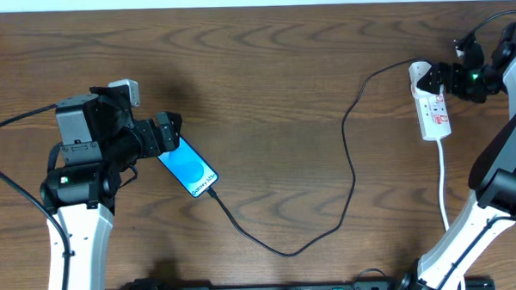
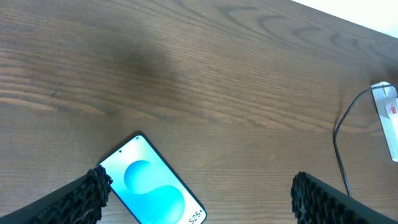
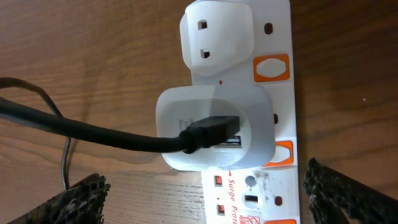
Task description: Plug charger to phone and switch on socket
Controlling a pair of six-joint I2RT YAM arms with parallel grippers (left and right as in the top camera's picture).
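Observation:
The phone (image 1: 190,170) lies flat on the table, screen lit blue and white; it also shows in the left wrist view (image 2: 152,190). My left gripper (image 1: 168,135) hovers over the phone's upper end, open and empty (image 2: 199,190). The black charger cable (image 1: 348,150) runs from the phone's lower end in a loop to the white socket strip (image 1: 435,113). Its black plug (image 3: 208,132) sits in a white adapter (image 3: 214,127) on the strip (image 3: 273,193). My right gripper (image 1: 445,76) is open (image 3: 208,190) just above the strip's far end, holding nothing.
Orange switches (image 3: 272,67) sit along the strip's edge beside each outlet. The strip's white cord (image 1: 442,177) runs toward the front edge beside the right arm. The strip's end (image 2: 388,115) and the cable (image 2: 339,140) show at the right of the left wrist view.

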